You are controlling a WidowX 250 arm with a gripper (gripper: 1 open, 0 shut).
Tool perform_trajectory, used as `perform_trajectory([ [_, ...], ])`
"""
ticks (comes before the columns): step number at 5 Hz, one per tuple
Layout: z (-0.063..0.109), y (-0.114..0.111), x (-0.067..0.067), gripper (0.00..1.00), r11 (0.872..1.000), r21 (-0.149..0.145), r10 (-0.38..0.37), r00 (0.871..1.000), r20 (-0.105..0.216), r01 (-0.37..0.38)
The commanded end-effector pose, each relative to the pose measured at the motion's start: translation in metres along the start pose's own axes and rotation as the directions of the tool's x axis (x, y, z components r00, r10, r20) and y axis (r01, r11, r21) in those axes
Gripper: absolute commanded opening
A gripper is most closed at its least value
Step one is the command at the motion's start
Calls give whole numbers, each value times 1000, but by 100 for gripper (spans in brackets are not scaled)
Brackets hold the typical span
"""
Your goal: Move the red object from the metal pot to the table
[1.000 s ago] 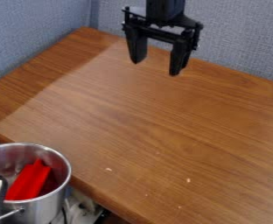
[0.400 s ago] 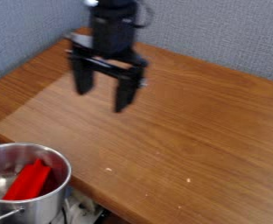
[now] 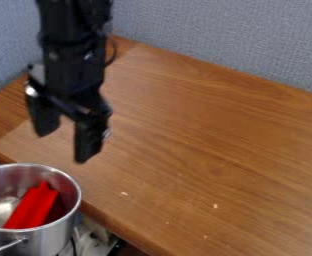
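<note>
With its claw [image 3: 67,140] spread wide and holding nothing, the arm is at the approach step, needing next to descend near-left into the metal pot [image 3: 68,196] over the red object [image 3: 33,205].

Shows the red object [image 3: 33,204] inside the metal pot [image 3: 55,236], at lower left beside the table [image 3: 212,150]. Hovers with open jaws pointing down, slightly blurred, above the table.

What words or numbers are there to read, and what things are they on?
There are no words or numbers I can read. The red object, the metal pot and the table show no writing.
The gripper is too blurred to tell if it has any.
</note>
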State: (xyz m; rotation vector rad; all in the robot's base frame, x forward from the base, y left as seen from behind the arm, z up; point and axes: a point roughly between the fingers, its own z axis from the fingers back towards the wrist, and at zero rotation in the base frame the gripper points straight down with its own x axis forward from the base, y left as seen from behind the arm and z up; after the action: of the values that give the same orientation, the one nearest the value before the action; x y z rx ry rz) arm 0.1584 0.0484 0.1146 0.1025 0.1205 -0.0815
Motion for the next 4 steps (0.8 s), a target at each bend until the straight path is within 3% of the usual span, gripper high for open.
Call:
perform_trajectory([
  [1, -14, 6, 2, 100, 1000, 16, 5, 1000, -2, -5],
  [3, -34, -6, 14, 100, 999, 31, 23, 1000, -21, -22],
  [4, -44, 10, 13, 100, 999, 32, 37, 999, -25, -36],
])
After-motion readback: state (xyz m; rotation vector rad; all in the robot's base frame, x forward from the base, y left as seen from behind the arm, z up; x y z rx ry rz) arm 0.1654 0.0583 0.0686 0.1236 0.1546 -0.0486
